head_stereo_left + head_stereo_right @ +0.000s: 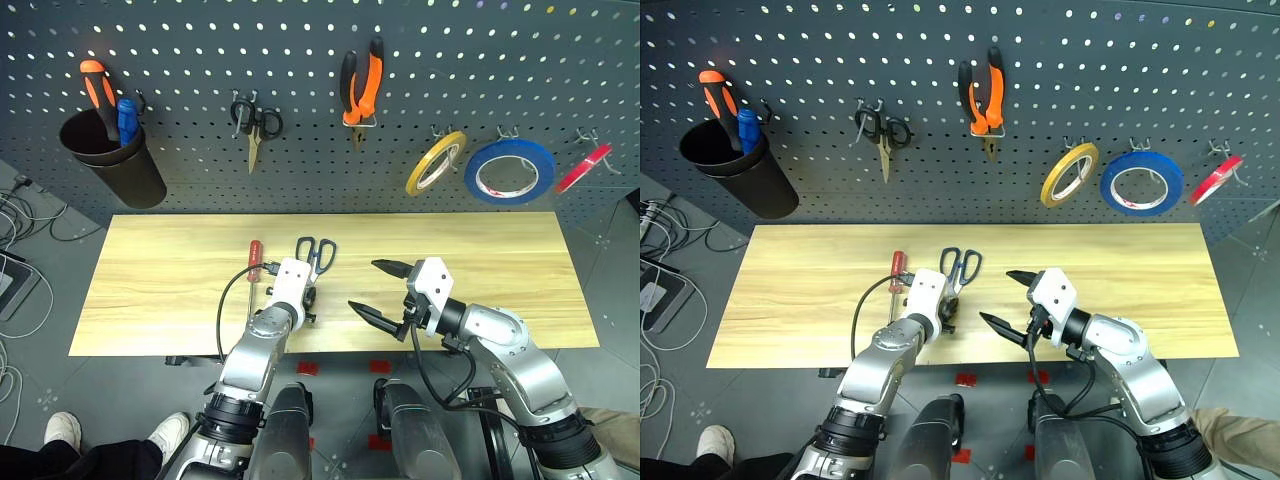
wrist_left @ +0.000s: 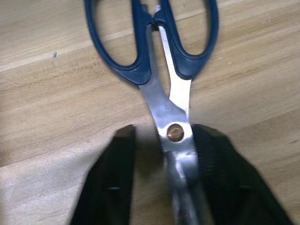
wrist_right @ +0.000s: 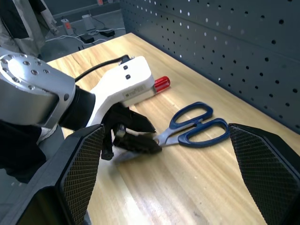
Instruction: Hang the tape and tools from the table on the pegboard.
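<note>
Left gripper (image 3: 133,136) fingers nearly closed, right gripper (image 1: 381,291) fingers spread wide

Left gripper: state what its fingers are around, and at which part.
The left gripper is around the scissors' steel blades but not closed on them yet, just below the pivot; the handles stick out free. The scissors lie on the table.

No lettering, label, brand or number can be read anywhere (tools and tape rolls included).

Non-task stuff: orange-handled screwdriver (image 1: 97,92) and blue-handled screwdriver (image 1: 126,119) standing in the cup, small black scissors (image 1: 254,125) hanging on a hook, blue tape roll (image 1: 509,171) and red tape roll (image 1: 583,167) on hooks far right. Loose cables (image 1: 22,215) on the floor (image 1: 60,385) at left. A person's white shoes (image 1: 66,430) bottom-left.
</note>
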Tool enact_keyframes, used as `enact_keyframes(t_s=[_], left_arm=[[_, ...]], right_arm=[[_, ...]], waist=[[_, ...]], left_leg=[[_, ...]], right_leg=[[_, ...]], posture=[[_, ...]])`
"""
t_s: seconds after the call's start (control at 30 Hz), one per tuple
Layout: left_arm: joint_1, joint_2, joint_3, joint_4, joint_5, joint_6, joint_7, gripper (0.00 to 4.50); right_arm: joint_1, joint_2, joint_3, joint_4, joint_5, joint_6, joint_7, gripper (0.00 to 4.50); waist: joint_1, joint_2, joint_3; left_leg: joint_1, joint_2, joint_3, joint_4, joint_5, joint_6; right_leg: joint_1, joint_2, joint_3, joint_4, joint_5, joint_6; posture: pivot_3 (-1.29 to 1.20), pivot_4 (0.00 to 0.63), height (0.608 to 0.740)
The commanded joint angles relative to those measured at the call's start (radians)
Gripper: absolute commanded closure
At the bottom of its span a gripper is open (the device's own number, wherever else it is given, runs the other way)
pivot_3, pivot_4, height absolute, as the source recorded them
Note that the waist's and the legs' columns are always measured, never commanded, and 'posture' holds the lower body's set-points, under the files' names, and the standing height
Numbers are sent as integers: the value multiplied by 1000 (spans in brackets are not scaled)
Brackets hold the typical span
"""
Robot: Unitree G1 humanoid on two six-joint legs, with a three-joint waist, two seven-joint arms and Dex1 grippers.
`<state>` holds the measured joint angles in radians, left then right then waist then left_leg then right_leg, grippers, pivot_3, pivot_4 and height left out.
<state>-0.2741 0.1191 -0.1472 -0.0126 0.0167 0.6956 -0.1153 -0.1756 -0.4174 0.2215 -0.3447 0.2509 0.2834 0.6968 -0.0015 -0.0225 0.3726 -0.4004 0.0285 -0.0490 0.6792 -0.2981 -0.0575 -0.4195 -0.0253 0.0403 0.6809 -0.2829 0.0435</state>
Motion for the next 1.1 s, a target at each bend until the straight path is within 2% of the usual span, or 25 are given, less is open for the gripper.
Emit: enact_keyframes(t_s=[0.03,0.17,0.3,0.4,0.67,0.9,1.1], left_arm=[[9,-1,-4,16,5,12,-8,3835],[2,7,5,16,8,11,-10,3939],[20,76,-44,-31,43,-44,-58,3939],[61,150,-66,-112,70,-111,-96,3939],[191,243,-13,-343,63,-224,-150,3939],[278,265,23,-496,84,-377,-143,3939],[319,277,49,-543,124,-494,-128,3939]], right_arm=[[1,5,1,-23,-1,-4,-1,0],[-7,10,0,-5,-3,-11,-1,0],[-18,8,-3,18,-10,-30,7,0],[-25,13,-18,12,-1,-30,-2,0],[-7,58,-98,-117,80,58,-94,0],[-20,90,-174,-202,152,138,-176,0],[-48,105,-188,-215,165,145,-208,0]], waist=[[0,0,3],[0,0,6],[-1,0,6],[-1,0,6],[2,-1,4],[10,-2,-17],[13,-3,-48]], left_leg=[[0,0,0,0,0,0],[0,0,0,0,0,0],[0,0,0,0,0,0],[0,1,0,-1,1,-2],[-2,2,-1,-2,4,-7],[-4,1,-2,-2,4,-8],[-4,-1,-1,-2,4,-8]], right_leg=[[0,0,0,0,0,0],[0,0,0,0,0,0],[0,0,0,0,0,0],[-1,0,0,-1,0,0],[-2,-10,-2,-1,0,0],[-2,-12,-3,-2,0,1],[-2,-10,-3,-2,0,1]], posture=[[20,443,740],[31,432,740],[39,410,740],[47,380,740],[88,303,740],[109,251,740],[122,214,740]])
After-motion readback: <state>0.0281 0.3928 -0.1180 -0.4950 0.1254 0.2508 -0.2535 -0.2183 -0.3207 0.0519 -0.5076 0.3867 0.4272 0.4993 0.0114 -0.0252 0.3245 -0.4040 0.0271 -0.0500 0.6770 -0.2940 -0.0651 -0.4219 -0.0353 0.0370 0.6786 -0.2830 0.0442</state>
